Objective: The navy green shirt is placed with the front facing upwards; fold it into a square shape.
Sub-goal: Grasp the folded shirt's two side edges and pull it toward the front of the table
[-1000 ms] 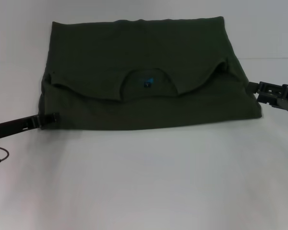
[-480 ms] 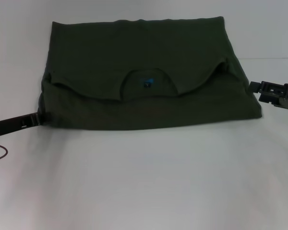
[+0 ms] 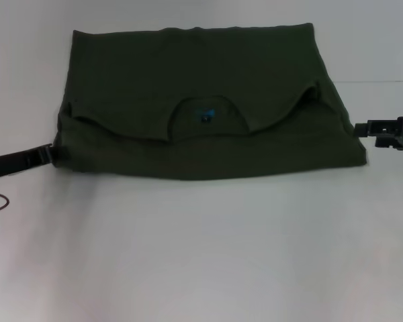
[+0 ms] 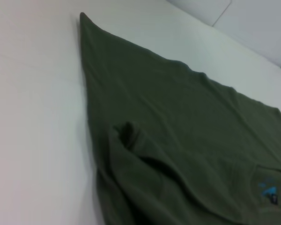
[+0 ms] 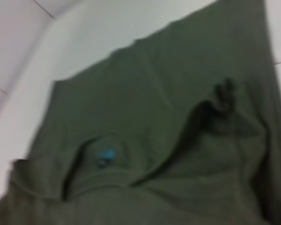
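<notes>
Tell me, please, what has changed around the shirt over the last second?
The left gripper has closed on the left edge of the navy green shirt, and the right gripper has moved rightward and slightly down. The shirt stays folded, neck label showing.

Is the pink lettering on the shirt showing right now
No, the navy green shirt is folded over; only plain fabric and its blue neck label show.

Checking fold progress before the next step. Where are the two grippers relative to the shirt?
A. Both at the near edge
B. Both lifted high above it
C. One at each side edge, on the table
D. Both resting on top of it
C: the left gripper sits at the shirt's left edge and the right gripper at its right edge, low by the table.
</notes>
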Controlling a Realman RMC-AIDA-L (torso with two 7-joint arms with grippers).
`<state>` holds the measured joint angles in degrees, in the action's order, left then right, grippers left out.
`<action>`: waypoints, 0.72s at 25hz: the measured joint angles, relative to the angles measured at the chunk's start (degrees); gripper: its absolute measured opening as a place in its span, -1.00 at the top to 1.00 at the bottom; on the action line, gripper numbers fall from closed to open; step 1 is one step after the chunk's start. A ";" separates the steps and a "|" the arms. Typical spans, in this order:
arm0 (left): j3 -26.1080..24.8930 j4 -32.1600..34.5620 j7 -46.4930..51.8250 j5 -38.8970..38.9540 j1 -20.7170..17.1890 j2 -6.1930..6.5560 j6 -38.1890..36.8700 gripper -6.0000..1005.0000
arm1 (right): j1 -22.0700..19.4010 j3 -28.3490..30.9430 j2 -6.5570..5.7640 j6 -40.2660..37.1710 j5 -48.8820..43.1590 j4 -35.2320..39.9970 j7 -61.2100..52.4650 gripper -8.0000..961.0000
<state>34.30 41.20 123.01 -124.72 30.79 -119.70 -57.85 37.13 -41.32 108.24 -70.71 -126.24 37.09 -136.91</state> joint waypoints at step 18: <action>0.16 -0.32 2.70 0.52 2.89 0.65 -0.13 0.88 | 5.92 -2.13 4.47 13.03 -16.79 -1.67 -2.13 -0.59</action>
<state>34.46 40.88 125.71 -124.20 33.68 -119.06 -57.99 43.04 -43.45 112.71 -57.67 -143.03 35.41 -139.04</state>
